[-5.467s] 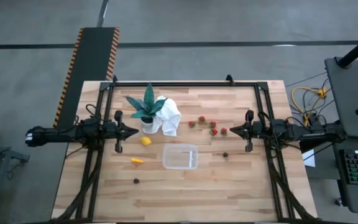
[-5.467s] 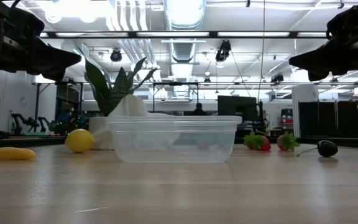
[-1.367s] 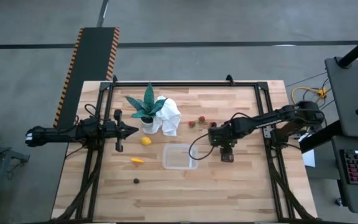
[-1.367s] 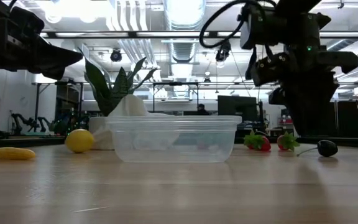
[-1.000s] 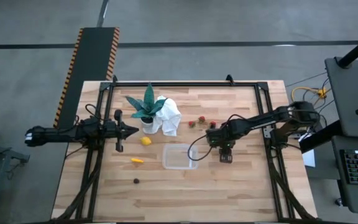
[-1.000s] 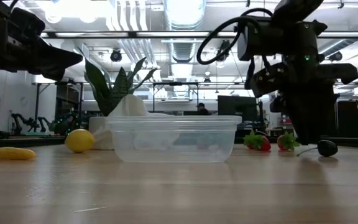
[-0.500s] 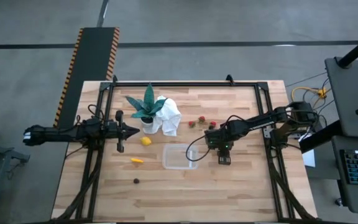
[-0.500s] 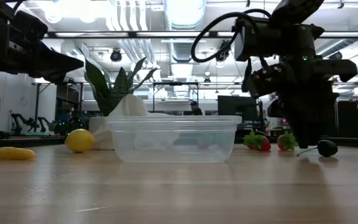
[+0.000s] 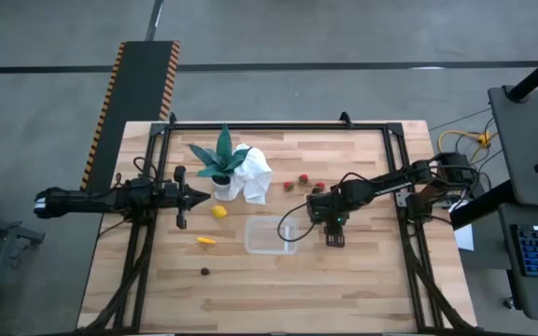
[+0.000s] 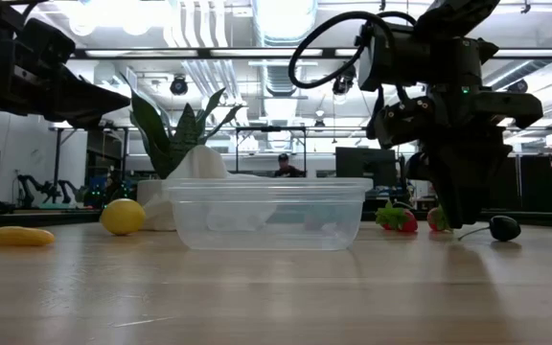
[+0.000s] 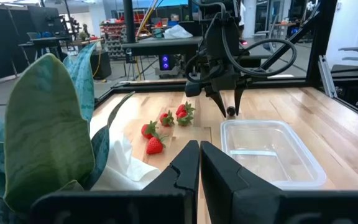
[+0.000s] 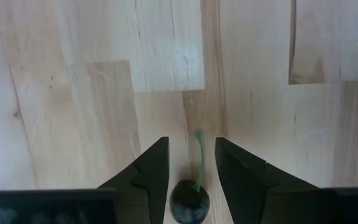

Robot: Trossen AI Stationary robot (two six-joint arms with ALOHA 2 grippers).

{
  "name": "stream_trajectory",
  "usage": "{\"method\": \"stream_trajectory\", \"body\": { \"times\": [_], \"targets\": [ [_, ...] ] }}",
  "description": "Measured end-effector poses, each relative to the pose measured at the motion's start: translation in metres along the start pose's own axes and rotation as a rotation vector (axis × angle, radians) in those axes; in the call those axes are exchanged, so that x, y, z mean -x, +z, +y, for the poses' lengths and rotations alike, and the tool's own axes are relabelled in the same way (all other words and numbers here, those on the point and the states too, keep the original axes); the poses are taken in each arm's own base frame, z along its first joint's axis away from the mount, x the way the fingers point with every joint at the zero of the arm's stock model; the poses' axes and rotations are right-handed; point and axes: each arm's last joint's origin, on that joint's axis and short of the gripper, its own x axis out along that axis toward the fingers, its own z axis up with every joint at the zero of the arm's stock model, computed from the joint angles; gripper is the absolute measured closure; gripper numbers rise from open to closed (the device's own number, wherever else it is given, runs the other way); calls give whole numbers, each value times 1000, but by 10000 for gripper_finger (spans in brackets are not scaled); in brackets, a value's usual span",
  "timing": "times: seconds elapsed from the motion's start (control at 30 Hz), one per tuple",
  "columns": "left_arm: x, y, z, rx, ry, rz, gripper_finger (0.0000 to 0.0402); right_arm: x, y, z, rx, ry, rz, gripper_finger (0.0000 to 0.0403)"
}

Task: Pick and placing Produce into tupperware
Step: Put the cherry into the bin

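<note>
One dark cherry (image 12: 190, 196) with a green stem lies on the desk (image 9: 362, 280) just beside the tupperware (image 9: 271, 235), between the part-open fingers (image 12: 146, 171) of the right gripper (image 12: 191, 163), not yet gripped. The step in hand looks like the first pick. Next, the fingers likely need to close on the fruit, lift, and carry it over the clear container. The left gripper (image 11: 194, 163) waits by the potted plant (image 9: 220, 161), fingers shut and empty. Strawberries (image 9: 302, 180) and a lemon (image 9: 219, 212) lie apart on the wood.
</note>
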Motion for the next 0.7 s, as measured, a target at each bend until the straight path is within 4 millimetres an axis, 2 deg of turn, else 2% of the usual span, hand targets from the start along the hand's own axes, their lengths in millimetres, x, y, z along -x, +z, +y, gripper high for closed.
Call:
{"method": "stream_trajectory", "body": {
  "times": [0.7],
  "targets": [
    [0,0,0,0,0,0,402,-7,-8,-4,-8,-38,28,280]
  ]
}}
